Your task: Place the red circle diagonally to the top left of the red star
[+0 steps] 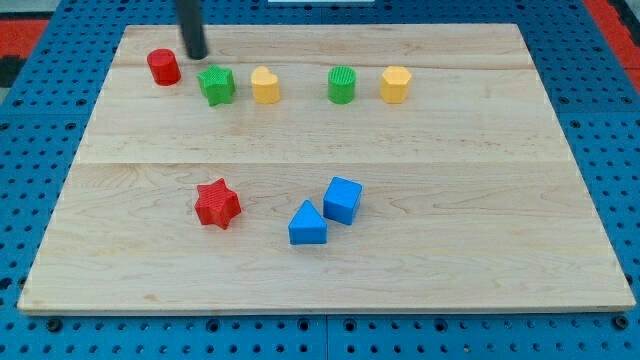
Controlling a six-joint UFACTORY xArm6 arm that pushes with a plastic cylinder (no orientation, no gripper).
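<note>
The red circle (163, 67) stands near the board's top left corner. The red star (217, 204) lies lower, left of the board's middle, well below and to the right of the circle. My tip (197, 55) is at the view's top, just right of the red circle and just above-left of the green star-like block (216, 85), with a small gap to each.
A row runs along the top: a yellow heart (265, 85), a green cylinder (342, 85) and a yellow hexagonal block (395, 85). A blue triangle (307, 224) and a blue cube (342, 200) lie right of the red star. The wooden board (480, 220) rests on a blue pegboard.
</note>
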